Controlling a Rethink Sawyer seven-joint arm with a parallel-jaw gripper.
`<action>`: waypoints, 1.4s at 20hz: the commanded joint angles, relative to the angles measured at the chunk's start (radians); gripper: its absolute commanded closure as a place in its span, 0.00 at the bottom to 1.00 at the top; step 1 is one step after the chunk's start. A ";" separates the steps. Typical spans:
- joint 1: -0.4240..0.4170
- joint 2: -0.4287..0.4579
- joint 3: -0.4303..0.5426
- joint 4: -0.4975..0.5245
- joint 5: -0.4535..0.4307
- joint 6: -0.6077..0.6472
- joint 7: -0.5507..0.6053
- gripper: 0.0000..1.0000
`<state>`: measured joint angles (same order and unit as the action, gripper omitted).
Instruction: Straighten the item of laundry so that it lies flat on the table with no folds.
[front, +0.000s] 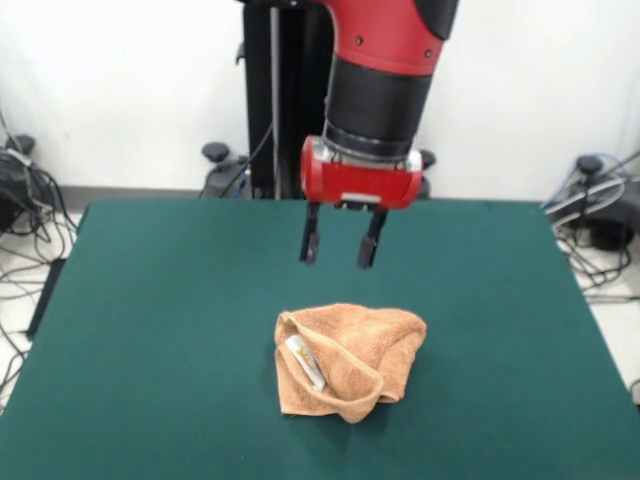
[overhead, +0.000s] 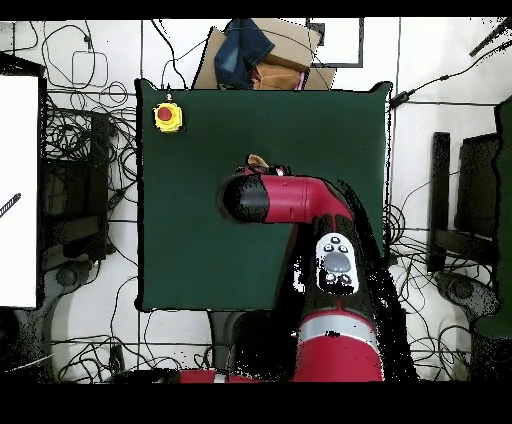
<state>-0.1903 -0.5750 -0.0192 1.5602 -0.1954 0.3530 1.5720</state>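
The orange-tan terry towel (front: 347, 360) lies crumpled in a folded heap near the middle of the dark green table (front: 150, 330), its small white label (front: 305, 362) showing on the left side. My gripper (front: 340, 245) hangs above and just behind the towel, open and empty, clear of the cloth. In the overhead view the red arm covers nearly all of the towel; only a small tan bit (overhead: 258, 161) shows at the arm's far end. The gripper itself is hidden under the arm there.
A yellow box with a red button (overhead: 167, 117) sits at a table corner in the overhead view. Cardboard and dark cloth (overhead: 255, 50) lie beyond the far edge. Cables lie on the floor around the table.
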 joint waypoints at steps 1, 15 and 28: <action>0.013 0.065 0.004 -0.089 0.046 0.107 0.160 0.00; 0.062 0.151 -0.027 -0.104 0.051 0.017 0.214 0.00; 0.077 0.177 -0.046 -0.124 0.050 -0.063 0.225 0.00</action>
<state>-0.1280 -0.4306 -0.0490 1.4499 -0.1762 0.3465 1.5720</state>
